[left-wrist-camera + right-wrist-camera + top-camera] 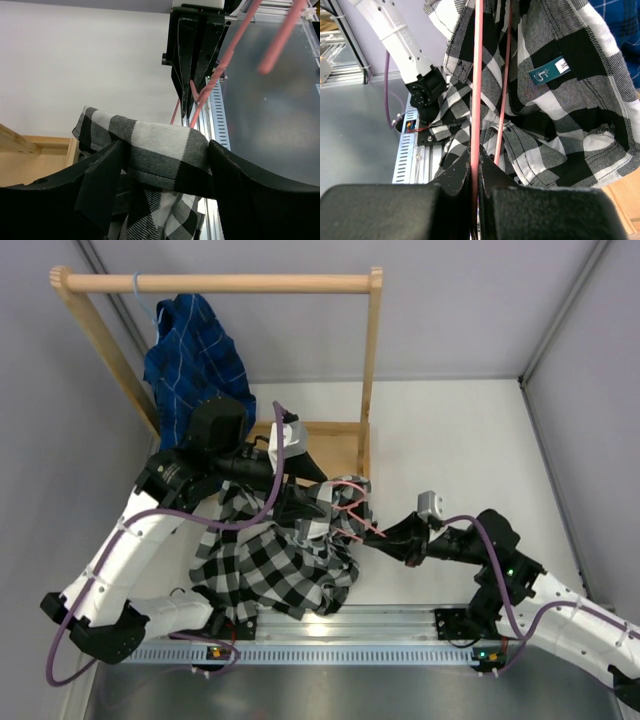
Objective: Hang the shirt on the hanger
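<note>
The black-and-white checked shirt [275, 560] hangs bunched between the arms above the table's near edge. My left gripper [303, 506] is closing on a folded edge of it. In the left wrist view that fold [160, 145] spans the gap between both fingers of the left gripper [165, 148]. My right gripper [386, 534] is shut on a wire of the pink hanger [352, 502], whose far end is inside the shirt. In the right wrist view the right gripper [475, 167] pinches one hanger wire [477, 90], and the shirt [560, 105] with its teal label hangs just beyond.
A wooden clothes rack [220, 283] stands at the back left, with a dark blue grid-line shirt [190, 360] hanging from its rail. Its wooden base [335, 445] lies behind the grippers. A metal rail [330, 645] runs along the near edge.
</note>
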Controlling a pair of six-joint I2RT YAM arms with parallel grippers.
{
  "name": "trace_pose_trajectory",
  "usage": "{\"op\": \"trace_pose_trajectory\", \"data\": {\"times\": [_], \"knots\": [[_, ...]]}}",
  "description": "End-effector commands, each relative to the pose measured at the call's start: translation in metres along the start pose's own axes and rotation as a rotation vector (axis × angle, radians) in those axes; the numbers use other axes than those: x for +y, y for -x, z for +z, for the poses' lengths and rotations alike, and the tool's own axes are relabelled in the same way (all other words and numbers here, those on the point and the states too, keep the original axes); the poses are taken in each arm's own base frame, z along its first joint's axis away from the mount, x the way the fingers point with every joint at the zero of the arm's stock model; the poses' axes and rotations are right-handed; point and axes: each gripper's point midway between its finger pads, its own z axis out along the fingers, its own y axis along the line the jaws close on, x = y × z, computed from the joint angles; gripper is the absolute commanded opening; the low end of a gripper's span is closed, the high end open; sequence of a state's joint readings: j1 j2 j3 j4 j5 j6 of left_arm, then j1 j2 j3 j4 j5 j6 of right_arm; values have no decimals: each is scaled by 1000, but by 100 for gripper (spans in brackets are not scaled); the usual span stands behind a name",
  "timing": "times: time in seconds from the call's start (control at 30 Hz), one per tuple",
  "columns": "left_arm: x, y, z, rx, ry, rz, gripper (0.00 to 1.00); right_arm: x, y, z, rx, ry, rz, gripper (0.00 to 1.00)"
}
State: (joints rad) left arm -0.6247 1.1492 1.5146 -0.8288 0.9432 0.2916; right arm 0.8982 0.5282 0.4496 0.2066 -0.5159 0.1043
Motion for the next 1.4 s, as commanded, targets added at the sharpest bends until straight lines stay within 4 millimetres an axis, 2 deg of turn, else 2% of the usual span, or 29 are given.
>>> {"op": "trace_pose_trajectory", "data": {"times": [0.0,0.1,0.23,0.37,0.4,0.43,0.73,0.8,0.83,0.87,0.9,1.0,1.03,1.07,1.17,1.2,1.27,1.3,1.37], "knots": [[-5,-10,8,20,-67,-9,72,11,53,-4,-101,43,-96,0],[-10,-11,14,28,-100,-33,58,15,56,-7,-97,50,-98,0],[-18,-10,19,31,-136,-38,48,14,58,-10,-103,37,-103,0],[-28,-6,19,23,-165,-19,34,13,57,-8,-90,36,-93,0],[-29,-4,18,18,-168,-11,27,12,56,-6,-82,34,-89,0],[-31,-4,18,17,-166,-4,0,11,56,-6,-78,30,-85,0],[-37,3,6,-3,-124,54,0,8,67,-8,-90,-5,-68,2],[-35,4,5,-2,-102,61,0,0,66,-10,-93,-55,-56,20],[-33,5,4,-2,-89,63,0,-4,62,-11,-76,-83,-40,45],[-29,8,2,0,-52,68,0,-15,62,-15,-75,-153,-25,61],[-28,9,1,0,-35,63,0,-21,60,-18,-62,-193,-12,64],[-20,16,-5,-10,43,54,0,-49,37,-43,34,-424,77,64],[-20,19,-9,-17,71,54,0,-52,26,-58,73,-497,141,65],[-14,16,-10,-13,109,45,0,-64,23,-72,72,-600,160,66],[-11,19,-17,-48,181,34,0,-56,19,-90,16,-636,255,69],[-10,22,-20,-61,202,36,0,-54,14,-92,2,-631,285,69],[-6,32,-28,-113,271,19,0,-47,20,-97,-73,-623,357,69],[5,32,-33,-126,347,4,0,-47,14,-97,-80,-628,383,67],[10,43,-43,-189,425,-29,0,-45,12,-96,-115,-620,442,65]]}}
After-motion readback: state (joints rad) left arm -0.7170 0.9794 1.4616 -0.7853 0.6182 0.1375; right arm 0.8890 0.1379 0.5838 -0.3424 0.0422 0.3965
